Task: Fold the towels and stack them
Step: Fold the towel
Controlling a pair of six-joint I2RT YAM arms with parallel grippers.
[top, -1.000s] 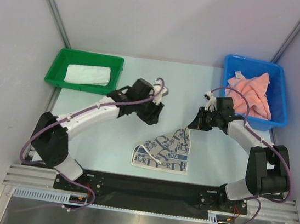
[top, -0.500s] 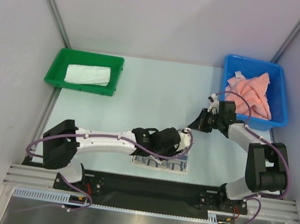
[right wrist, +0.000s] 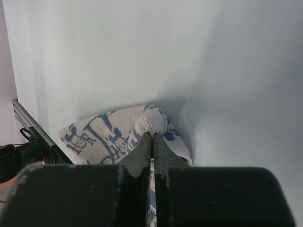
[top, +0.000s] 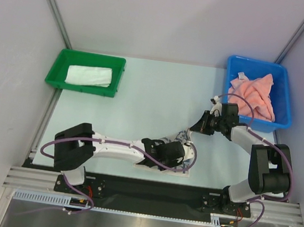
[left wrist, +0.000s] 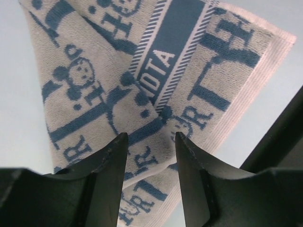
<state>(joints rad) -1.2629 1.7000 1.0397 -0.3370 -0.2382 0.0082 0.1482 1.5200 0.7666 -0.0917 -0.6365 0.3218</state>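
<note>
pale blue desk (top: 144,90) has a green tray (top: 92,55) at the back left, a blue bin (top: 258,62) back right, and the blue-patterned towel (left wrist: 165,61) near the front edge

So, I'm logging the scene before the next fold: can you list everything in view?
patterned towel: 1, white with blue-grey print, near middle of the table, one corner lifted
white towel: 1, white, folded, in the green bin
pink towels: heap, count unclear, salmon pink, in the blue bin
green bin: 1, green, far left
blue bin: 1, blue, far right
table: 1, pale, under everything
left arm: 1, white and black, reaching to the patterned towel
right arm: 1, white and black, near right
left gripper: 1, black, open over the patterned towel
right gripper: 1, black, shut on the lifted corner
</note>
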